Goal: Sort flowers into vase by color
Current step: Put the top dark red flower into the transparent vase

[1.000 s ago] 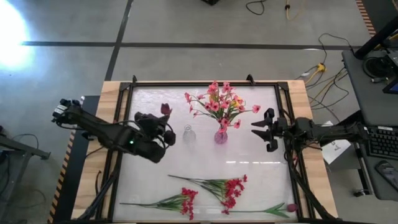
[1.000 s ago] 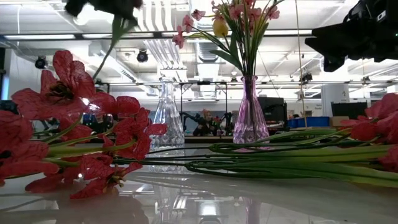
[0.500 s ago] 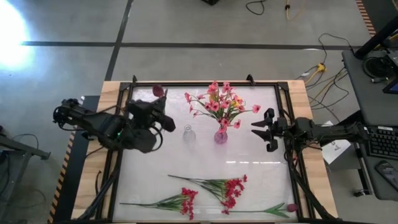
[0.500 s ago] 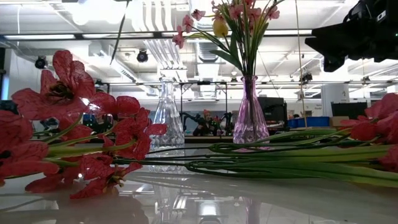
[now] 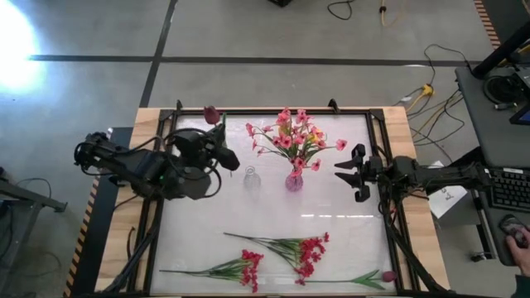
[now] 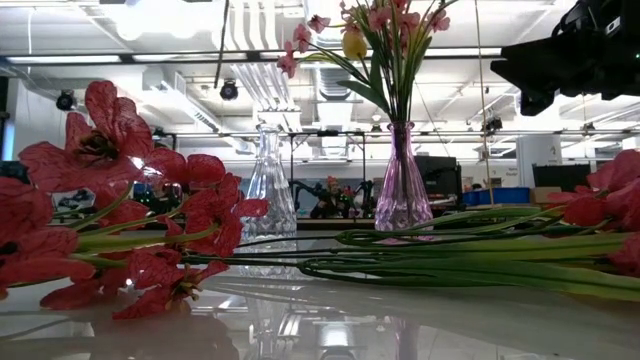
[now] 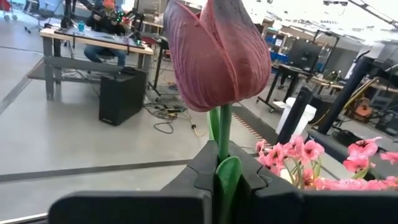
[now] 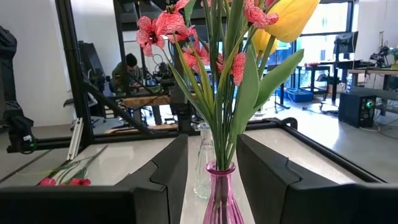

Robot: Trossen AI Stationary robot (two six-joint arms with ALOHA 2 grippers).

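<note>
left claw (image 5: 217, 147) pressed together on the green stem of a dark-red tulip (image 5: 210, 114), up off the table (image 5: 331, 207) over its left far part; stem pinched between the two dark fingers (image 7: 193, 180), bloom standing straight up past the fingertips, large in the left wrist view (image 7: 216, 53). from above, bloom seen at the table's far edge, beyond the claw, claw itself just left of the clear vase (image 5: 251, 177). clear vase empty of flowers, standing beside the pink vase (image 5: 294, 182), which holds pink sprays (image 5: 291, 136) and a yellow tulip (image 8: 292, 18). right claw (image 5: 348, 172) spread and holding nothing, hovering right of the pink vase, fingers pointed at it, vase framed between them in the right wrist view (image 8: 221, 193) but apart from both. on the near part of the table, lying flat: red sprays (image 5: 308, 248) with long green stems, a second red spray (image 5: 248, 266) left of them, and another dark-red tulip (image 5: 387, 276) near the right corner. in the low view, red blossoms (image 6: 110, 200) close on the left, stems (image 6: 450, 255) stretching across.
</note>
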